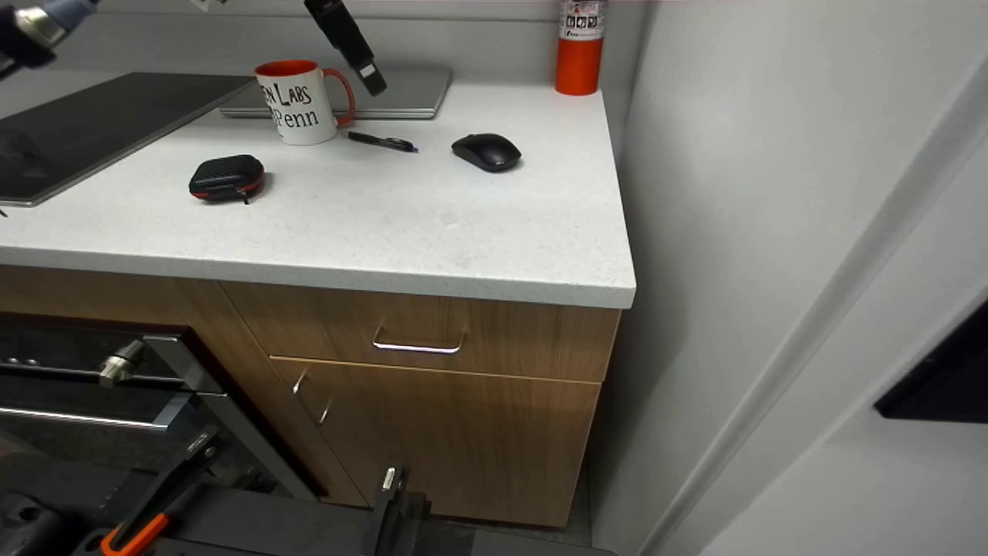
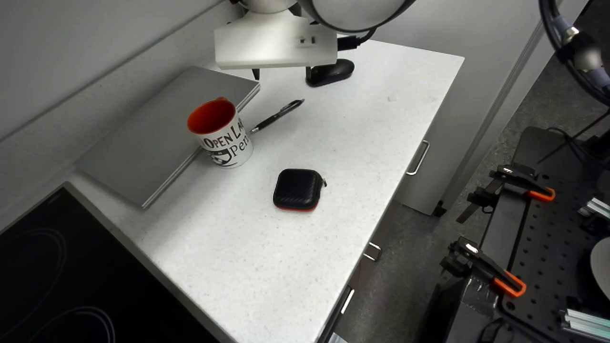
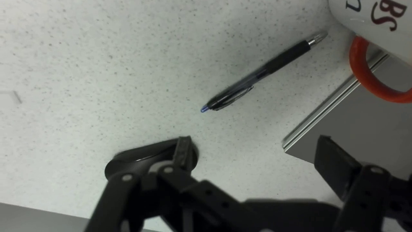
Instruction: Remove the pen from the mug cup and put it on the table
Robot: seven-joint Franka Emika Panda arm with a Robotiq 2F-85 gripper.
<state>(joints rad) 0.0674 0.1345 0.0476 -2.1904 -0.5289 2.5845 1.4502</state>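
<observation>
The pen (image 3: 265, 71) lies flat on the table (image 3: 96, 71), outside the mug cup (image 3: 376, 25). In the wrist view the gripper (image 3: 254, 140) has its jaws spread wide, grasping nothing, and the pen rests beyond the fingertips (image 3: 183, 148) rather than between them, though it falls within the breadth of the gap. Its blue end is nearer the jaws; its pale, see-through end slants away toward the mug cup and stops just beside it, a strip of table showing between. In that view one finger covers part of a black mouse (image 3: 141, 161), and the other covers part of a flat silver slab (image 3: 363, 125). In an exterior view a dark finger (image 1: 347, 38) hangs above the table, higher than the pen. In both exterior views the mug cup stands upright, and a small black case (image 2: 298, 188) lies on the table, apart from the pen.
</observation>
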